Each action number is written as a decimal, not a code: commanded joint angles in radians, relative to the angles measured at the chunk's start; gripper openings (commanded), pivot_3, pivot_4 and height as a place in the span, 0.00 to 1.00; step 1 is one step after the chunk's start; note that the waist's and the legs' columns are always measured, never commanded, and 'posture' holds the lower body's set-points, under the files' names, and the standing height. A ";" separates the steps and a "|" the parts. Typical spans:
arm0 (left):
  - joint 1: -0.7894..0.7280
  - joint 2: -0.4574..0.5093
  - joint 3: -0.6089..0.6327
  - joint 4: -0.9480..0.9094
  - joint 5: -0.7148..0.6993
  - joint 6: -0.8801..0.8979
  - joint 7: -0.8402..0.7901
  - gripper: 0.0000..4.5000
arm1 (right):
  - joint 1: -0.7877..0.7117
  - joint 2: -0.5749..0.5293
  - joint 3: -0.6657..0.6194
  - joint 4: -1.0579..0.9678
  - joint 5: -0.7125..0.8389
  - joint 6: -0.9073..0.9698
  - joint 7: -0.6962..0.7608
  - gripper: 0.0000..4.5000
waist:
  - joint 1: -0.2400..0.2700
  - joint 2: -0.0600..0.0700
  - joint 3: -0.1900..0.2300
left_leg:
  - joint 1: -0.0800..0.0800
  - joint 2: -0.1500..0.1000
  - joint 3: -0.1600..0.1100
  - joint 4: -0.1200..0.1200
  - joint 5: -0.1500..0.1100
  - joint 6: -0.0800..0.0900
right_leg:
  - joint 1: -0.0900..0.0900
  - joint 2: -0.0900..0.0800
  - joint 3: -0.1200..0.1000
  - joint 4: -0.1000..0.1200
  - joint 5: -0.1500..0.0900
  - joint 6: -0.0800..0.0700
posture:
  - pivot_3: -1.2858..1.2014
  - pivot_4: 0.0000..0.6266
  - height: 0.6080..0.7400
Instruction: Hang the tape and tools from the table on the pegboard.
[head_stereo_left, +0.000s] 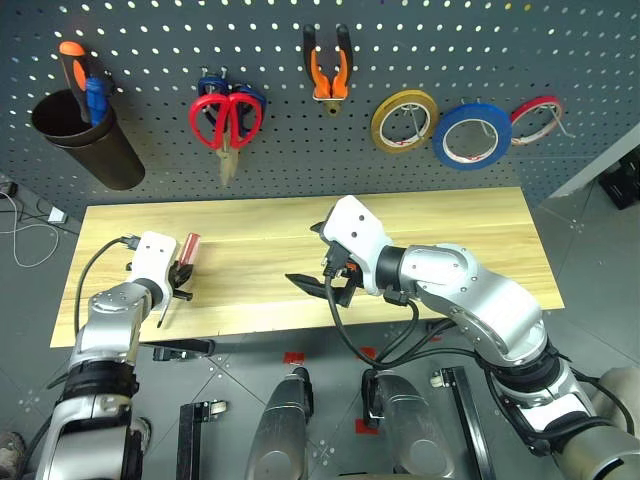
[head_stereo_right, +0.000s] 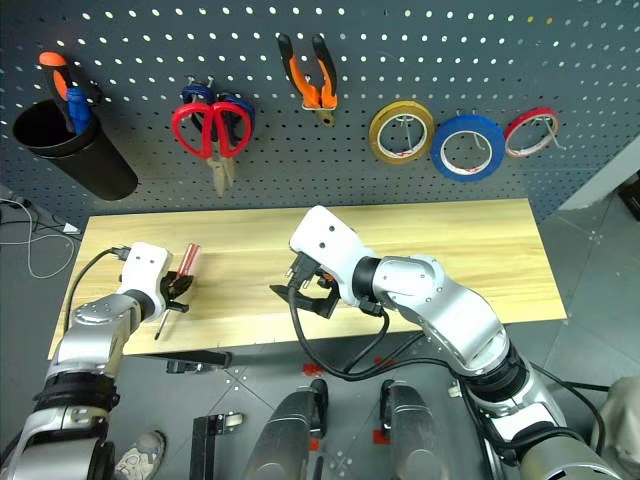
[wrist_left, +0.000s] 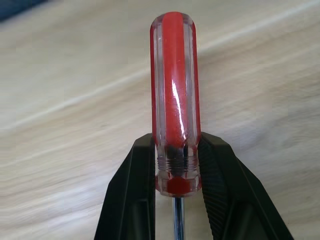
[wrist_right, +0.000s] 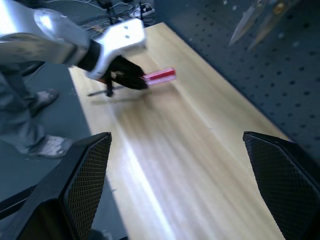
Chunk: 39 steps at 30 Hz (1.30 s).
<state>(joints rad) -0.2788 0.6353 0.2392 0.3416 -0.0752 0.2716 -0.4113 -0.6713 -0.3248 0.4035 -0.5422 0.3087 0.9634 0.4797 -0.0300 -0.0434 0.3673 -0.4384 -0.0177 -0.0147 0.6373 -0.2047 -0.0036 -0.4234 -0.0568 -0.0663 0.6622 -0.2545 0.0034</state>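
Screwdriver (wrist_left: 175, 100) clamped in my left gripper (head_stereo_left: 180, 277) at handle base, just above the table (head_stereo_left: 450, 230).
Light, rigid; glossy handle may slip. My right gripper (head_stereo_left: 322, 282) stands wide, empty.

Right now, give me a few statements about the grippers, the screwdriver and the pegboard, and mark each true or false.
1. The left gripper is shut on the screwdriver. True.
2. The right gripper holds the pliers. False: it is open and empty; the pliers hang on the pegboard.
3. The blue tape hangs on the pegboard. True.
4. The red-handled scissors lie on the table. False: they hang on the pegboard.
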 joint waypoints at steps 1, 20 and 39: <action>0.124 -0.047 0.098 -0.225 -0.023 -0.111 0.085 0.19 | 0.027 -0.012 -0.028 -0.038 -0.013 -0.072 0.008 1.00 | 0.002 -0.001 -0.006 | 0.000 0.000 0.000 -0.001 0.000 0.000 | 0.000 0.000 0.000 -0.001 0.000 0.000 | 0.49 0.41 1.00; -0.305 -0.039 0.219 -0.352 -0.080 -0.364 0.274 0.19 | -0.014 0.115 -0.214 -0.035 0.120 -0.087 -0.012 1.00 | 0.033 -0.010 -0.064 | 0.002 0.000 -0.001 0.006 0.000 -0.001 | 0.004 0.003 -0.003 0.003 0.004 0.002 | 0.50 0.32 1.00; -0.571 -0.015 0.203 0.210 -0.092 -0.722 0.260 0.19 | -0.015 0.113 -0.184 -0.056 0.117 -0.068 -0.061 1.00 | 0.017 -0.012 -0.077 | 0.001 0.000 0.000 0.008 0.000 -0.001 | 0.004 0.003 -0.001 0.004 0.004 0.001 | 0.49 0.30 1.00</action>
<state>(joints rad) -0.8545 0.6077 0.4041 0.5933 -0.1442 -0.4174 -0.1759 -0.6807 -0.2118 0.2210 -0.5538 0.4155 0.9021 0.4205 -0.0133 -0.0552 0.2901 -0.4368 -0.0174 -0.0142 0.6448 -0.2043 -0.0042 -0.4198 -0.0541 -0.0673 0.6666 -0.2504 0.0048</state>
